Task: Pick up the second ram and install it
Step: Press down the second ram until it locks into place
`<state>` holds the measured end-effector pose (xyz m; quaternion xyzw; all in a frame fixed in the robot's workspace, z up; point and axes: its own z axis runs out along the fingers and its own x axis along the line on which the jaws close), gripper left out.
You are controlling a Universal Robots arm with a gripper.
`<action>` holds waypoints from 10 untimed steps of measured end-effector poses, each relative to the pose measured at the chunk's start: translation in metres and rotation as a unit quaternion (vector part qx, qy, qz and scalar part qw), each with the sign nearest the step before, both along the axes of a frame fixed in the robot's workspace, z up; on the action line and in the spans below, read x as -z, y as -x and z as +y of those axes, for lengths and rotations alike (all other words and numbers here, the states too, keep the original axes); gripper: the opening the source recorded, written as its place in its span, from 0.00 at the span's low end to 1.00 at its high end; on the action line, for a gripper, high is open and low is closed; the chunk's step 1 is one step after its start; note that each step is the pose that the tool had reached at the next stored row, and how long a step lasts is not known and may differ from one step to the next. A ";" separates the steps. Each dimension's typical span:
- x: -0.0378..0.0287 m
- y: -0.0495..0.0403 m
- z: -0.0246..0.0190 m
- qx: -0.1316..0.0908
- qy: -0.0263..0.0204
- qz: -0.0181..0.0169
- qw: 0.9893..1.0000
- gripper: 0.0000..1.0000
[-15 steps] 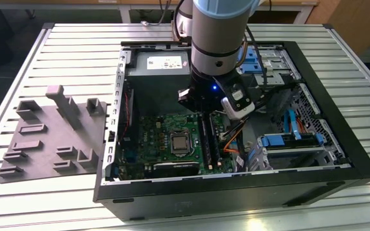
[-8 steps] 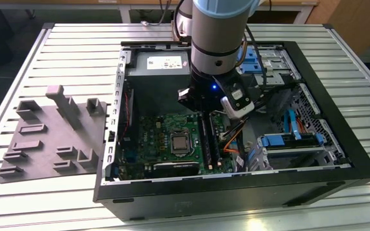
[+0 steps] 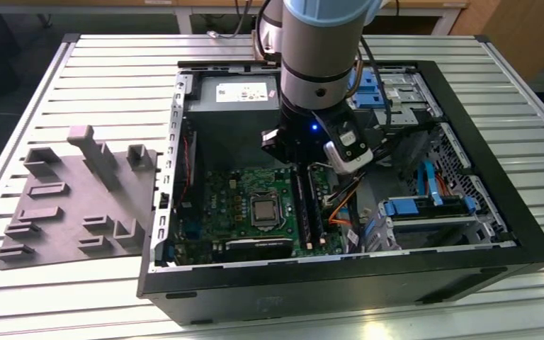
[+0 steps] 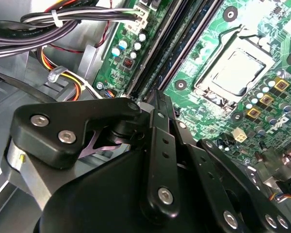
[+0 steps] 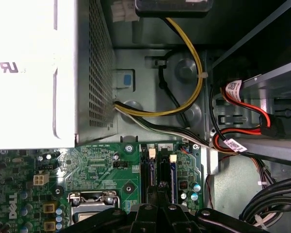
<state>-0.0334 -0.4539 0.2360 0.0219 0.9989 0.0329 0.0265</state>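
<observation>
- Silver metal table (image 3: 102, 78) with long ribs holds everything.
- Black metal computer case (image 3: 348, 283) lies on its side on the table, with its open side up.
- Grey and light blue robot arm (image 3: 319, 49) comes down from above into the middle of the case.
- Grey foam tray (image 3: 74, 205) with blocks and slots lies on the table, just beside the case on the exterior view's left.
- Grey metal power box (image 3: 229, 95) sits in the far part of the case, on the exterior view's left of the arm.
- Green flat circuit board (image 3: 229, 205) covers the floor of the case in its near part, on the exterior view's left.
- Black gripper (image 4: 156, 99) is low over the long black slot strips (image 4: 153, 58) on the board.
- The gripper is shut.
- Slim dark blackish-green second ram (image 4: 177, 46) lies along the slot strips, right in front of the gripper's tip. I cannot tell if the gripper touches it.
- Silver square chip holder (image 3: 265, 210) sits on the board, near the slot strips, on the exterior view's left of them.
- Orange wires (image 3: 340, 205) run down just beside the slot strips, on the exterior view's right.
</observation>
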 end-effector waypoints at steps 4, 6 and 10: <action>0.0014 0.0000 0.0005 0.004 0.000 0.000 1.000 0.11; 0.0019 0.0000 0.0008 0.006 0.000 0.000 1.000 0.11; 0.0025 0.0000 0.0017 0.010 0.000 0.000 1.000 0.11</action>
